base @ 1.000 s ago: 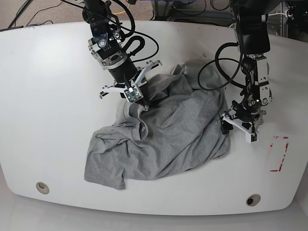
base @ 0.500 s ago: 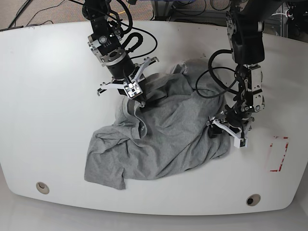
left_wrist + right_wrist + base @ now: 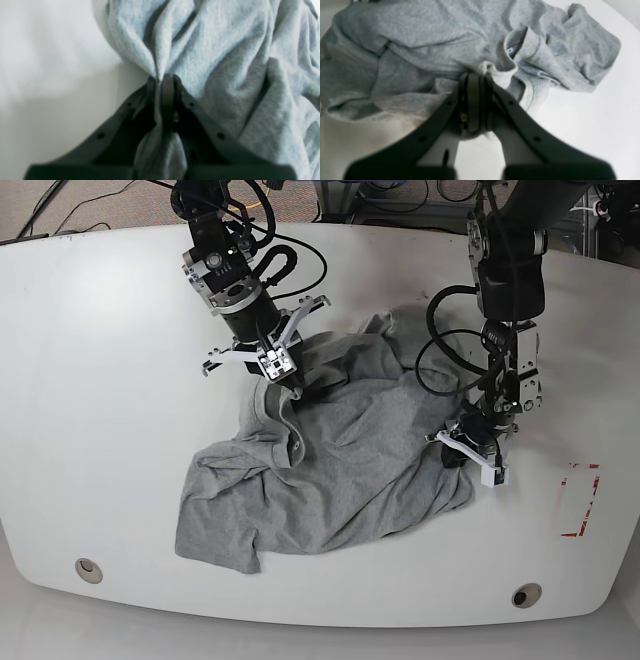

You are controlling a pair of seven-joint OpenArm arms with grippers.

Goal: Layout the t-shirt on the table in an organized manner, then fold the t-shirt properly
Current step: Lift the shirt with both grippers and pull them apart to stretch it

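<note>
The heather-grey t-shirt (image 3: 340, 470) lies crumpled across the middle of the white table (image 3: 90, 400). No lettering shows. My left gripper (image 3: 458, 456) is on the base view's right, at the shirt's right edge. In the left wrist view the left gripper (image 3: 163, 77) is shut on a pinched fold of the t-shirt (image 3: 212, 50). My right gripper (image 3: 296, 388) is at the shirt's upper part. In the right wrist view the right gripper (image 3: 477, 75) is shut on a fold of the t-shirt (image 3: 420, 45) beside the collar with its small label.
A red tape rectangle (image 3: 580, 500) marks the table at the right. Two round grommet holes (image 3: 88, 569) (image 3: 525, 595) sit near the front edge. Black cables (image 3: 445, 330) hang from both arms above the shirt. Floor cables run behind the table's far edge.
The left gripper has moved left and inward, dragging the shirt's right edge with it. The right gripper has shifted slightly up and back with its fold.
</note>
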